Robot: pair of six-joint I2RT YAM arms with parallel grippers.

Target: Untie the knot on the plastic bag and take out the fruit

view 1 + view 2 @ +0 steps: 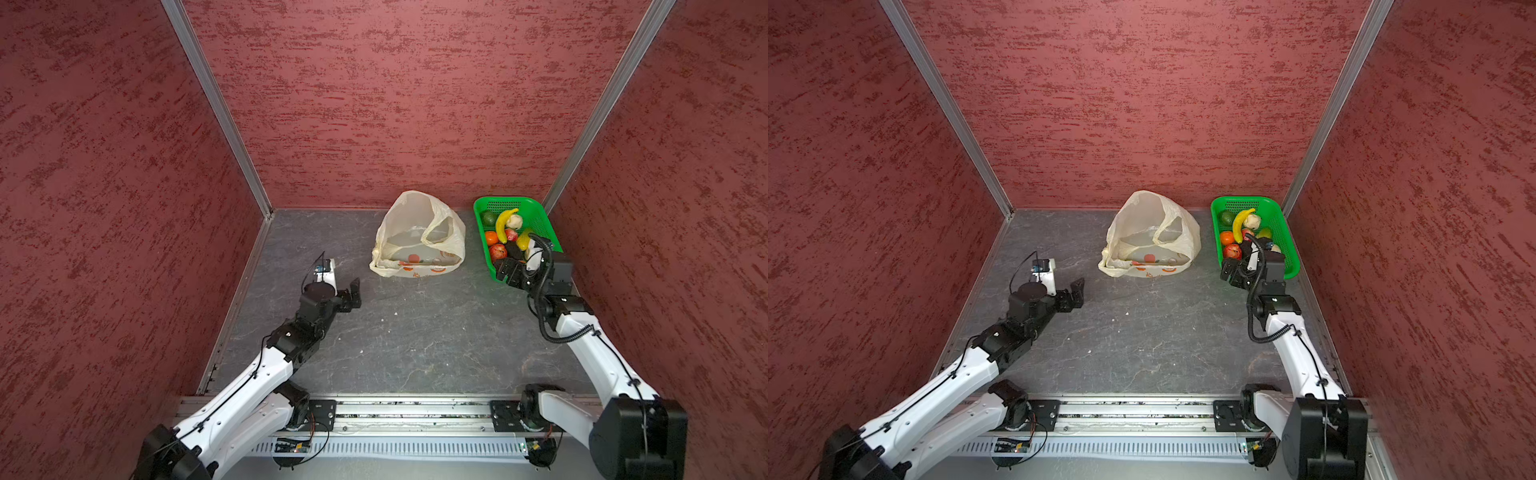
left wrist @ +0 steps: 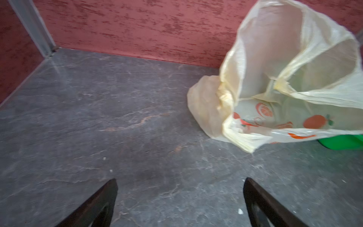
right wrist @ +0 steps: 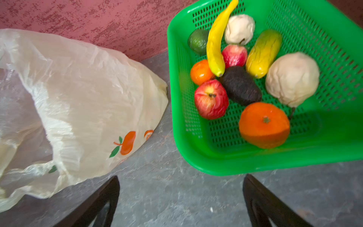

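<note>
One big grey stone-look tabletop holds everything.

Next in size is the thin, see-through cream plastic bag with orange fruit printed on it. In both top views it sits at about 12 o'clock on the table. Its mouth gapes wide and I see no knot. The cream handle loop hangs loose. I see no fruit inside, only the printed pictures. I think the bag is very light, soft and slippery, so it will crumple and slide if pushed. A good place to pinch it is a handle loop or the top rim.

Just beside the bag, at about 1 o'clock, is the green plastic basket with holes.

The right gripper is at about 2 o'clock, by the basket's near edge. Its fingers are spread wide and hold nothing. The left gripper is at about 9 o'clock, well apart from the bag. Its fingers are also wide apart and empty.

Smallest is the fruit, and all that I can see lies in the basket. There is a cream bumpy fruit, a big round orange, a dark avocado, a red apple and a yellow banana. They look firm, so they may roll. I would hold one across its middle.
</note>
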